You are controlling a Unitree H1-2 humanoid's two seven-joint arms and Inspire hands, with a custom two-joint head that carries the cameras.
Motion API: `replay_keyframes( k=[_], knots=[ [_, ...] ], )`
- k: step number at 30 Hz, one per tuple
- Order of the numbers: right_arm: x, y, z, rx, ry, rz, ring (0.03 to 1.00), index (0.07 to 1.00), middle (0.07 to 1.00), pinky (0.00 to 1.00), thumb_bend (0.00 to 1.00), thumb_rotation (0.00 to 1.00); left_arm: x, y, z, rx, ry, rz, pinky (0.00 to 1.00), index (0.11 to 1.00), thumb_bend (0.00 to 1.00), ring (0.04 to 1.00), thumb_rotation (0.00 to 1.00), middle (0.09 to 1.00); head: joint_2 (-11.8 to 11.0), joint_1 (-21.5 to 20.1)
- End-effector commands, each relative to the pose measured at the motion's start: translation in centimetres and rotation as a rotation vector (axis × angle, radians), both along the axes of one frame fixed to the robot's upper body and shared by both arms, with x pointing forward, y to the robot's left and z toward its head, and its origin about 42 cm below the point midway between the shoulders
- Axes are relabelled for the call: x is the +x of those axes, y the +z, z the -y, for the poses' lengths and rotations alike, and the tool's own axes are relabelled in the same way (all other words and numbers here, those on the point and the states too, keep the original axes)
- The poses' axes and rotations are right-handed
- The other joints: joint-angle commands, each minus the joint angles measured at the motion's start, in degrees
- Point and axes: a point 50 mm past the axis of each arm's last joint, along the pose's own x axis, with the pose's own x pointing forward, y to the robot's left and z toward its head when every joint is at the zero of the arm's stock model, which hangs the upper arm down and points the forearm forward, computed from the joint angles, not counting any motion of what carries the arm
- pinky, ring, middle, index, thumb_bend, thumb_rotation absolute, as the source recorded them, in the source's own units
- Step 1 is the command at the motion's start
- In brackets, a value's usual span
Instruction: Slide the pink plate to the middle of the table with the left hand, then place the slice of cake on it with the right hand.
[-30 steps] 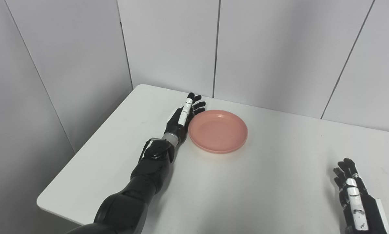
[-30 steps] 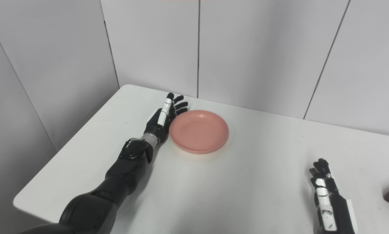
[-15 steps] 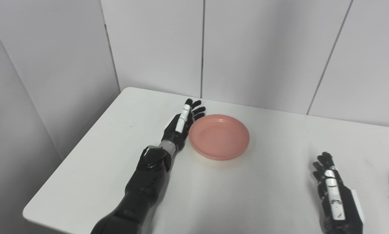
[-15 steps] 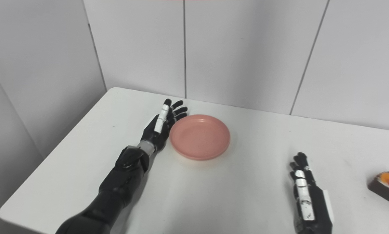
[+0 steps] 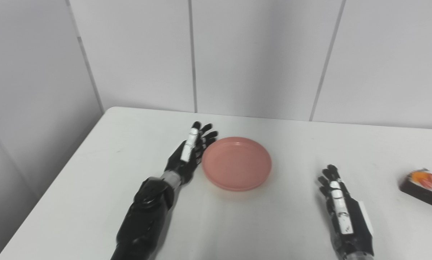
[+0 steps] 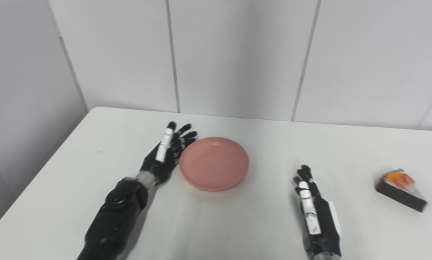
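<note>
The round pink plate (image 5: pixel 236 162) lies flat and empty on the white table (image 5: pixel 104 169). My left hand (image 5: pixel 189 153) is open, standing on its edge with the palm against the plate's left rim. My right hand (image 5: pixel 340 206) is open and empty, resting on the table to the right of the plate, apart from it. The cake slice (image 6: pixel 400 189), dark with orange and white topping, lies at the far right of the table, well right of my right hand. It also shows in the left eye view (image 5: pixel 424 187).
Grey wall panels (image 5: pixel 259 54) stand right behind the table's far edge. The table's left edge (image 5: pixel 53 180) runs near my left forearm. My right hand lies between the plate and the cake.
The camera has swung right, bringing the cake slice into view. The left hand stays against the plate's left rim and seems to have pushed it slightly right. The right hand stays resting.
</note>
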Motion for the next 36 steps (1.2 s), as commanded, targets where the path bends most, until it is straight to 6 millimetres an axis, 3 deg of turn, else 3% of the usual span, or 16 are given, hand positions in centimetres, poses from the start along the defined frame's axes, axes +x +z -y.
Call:
replay_keyframes(
  k=[1, 13, 20, 22, 27, 31, 36],
  knots=[
    [1.3, 1.9, -0.7, 0.022, 0.008, 0.074, 0.944, 0.957, 0.956, 0.97, 0.64, 0.87, 0.5, 1.9, 0.5, 0.014, -0.050, 0.054, 0.99, 0.938, 0.77, 0.949, 1.00, 0.924, 0.6, -1.4],
    [4.0, 4.3, 0.3, 0.001, -0.101, 0.170, 0.929, 0.939, 0.939, 0.98, 0.66, 0.86, -2.3, 1.6, 3.1, -0.031, -0.071, 0.085, 1.00, 0.958, 0.74, 0.992, 1.00, 0.967, 4.1, -8.3],
    [6.1, 6.2, 1.8, -0.035, -0.184, 0.186, 0.881, 0.874, 0.887, 0.92, 0.68, 0.72, -3.0, 1.5, 4.5, -0.054, -0.046, 0.115, 1.00, 0.962, 0.72, 0.981, 1.00, 0.965, 6.2, -11.5],
    [6.5, 6.7, 2.2, -0.079, -0.180, 0.200, 0.882, 0.885, 0.892, 0.91, 0.62, 0.73, -3.0, 1.3, 4.7, -0.052, -0.039, 0.119, 0.99, 0.964, 0.72, 0.978, 1.00, 0.966, 6.5, -12.4],
    [7.3, 8.8, 4.5, -0.217, -0.228, 0.238, 0.901, 0.891, 0.899, 0.90, 0.66, 0.70, -3.3, 1.3, 5.3, -0.073, -0.030, 0.123, 1.00, 0.975, 0.69, 0.986, 1.00, 0.976, 6.6, -14.4],
    [7.4, 10.9, 6.8, -0.342, -0.256, 0.271, 0.901, 0.895, 0.891, 0.90, 0.61, 0.65, -3.6, 1.0, 5.4, -0.076, -0.032, 0.139, 1.00, 0.994, 0.65, 0.998, 1.00, 0.998, 6.6, -15.3],
    [7.2, 13.7, 10.3, -0.514, -0.285, 0.249, 0.897, 0.884, 0.883, 0.88, 0.64, 0.65, -4.1, 0.6, 5.9, -0.086, -0.005, 0.138, 1.00, 1.000, 0.64, 1.000, 1.00, 1.000, 5.3, -16.1]
  ],
)
